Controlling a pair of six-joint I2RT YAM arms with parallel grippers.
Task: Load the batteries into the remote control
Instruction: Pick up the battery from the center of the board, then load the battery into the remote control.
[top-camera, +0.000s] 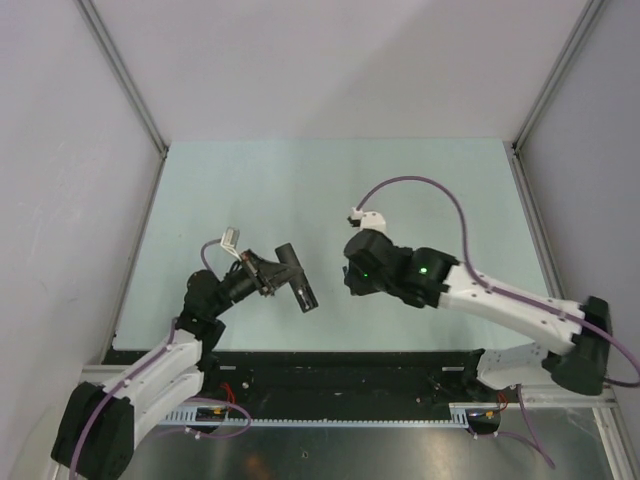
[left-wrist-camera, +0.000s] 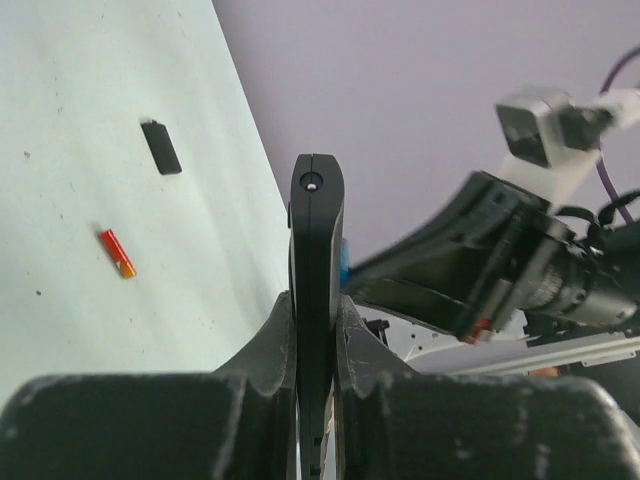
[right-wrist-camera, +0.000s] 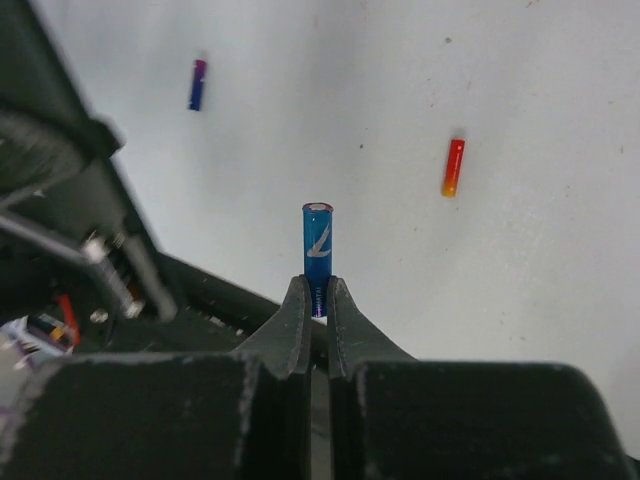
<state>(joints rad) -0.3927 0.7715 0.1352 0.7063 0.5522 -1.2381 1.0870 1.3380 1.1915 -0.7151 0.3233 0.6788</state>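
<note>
Table (top-camera: 250, 180): pale green, both arms over near half.
Left gripper (left-wrist-camera: 316, 320): fingers clamped flat on remote control (left-wrist-camera: 317, 230). Remote sits edge-on between pads, crosswise, its ends projecting to both sides of tips.
Right gripper (right-wrist-camera: 317, 300): fingers almost together, pinching lower end of lighter blue battery (right-wrist-camera: 317, 245). Battery sticks straight out beyond tips, clear of table.
Small black rectangular piece (left-wrist-camera: 161, 147): flat on table, far out left of left fingers.
Orange-red battery (right-wrist-camera: 453, 167): on table, beyond right fingertips, off to right.
Dark blue battery (right-wrist-camera: 197, 84): on table, farther out, off to left.
</note>
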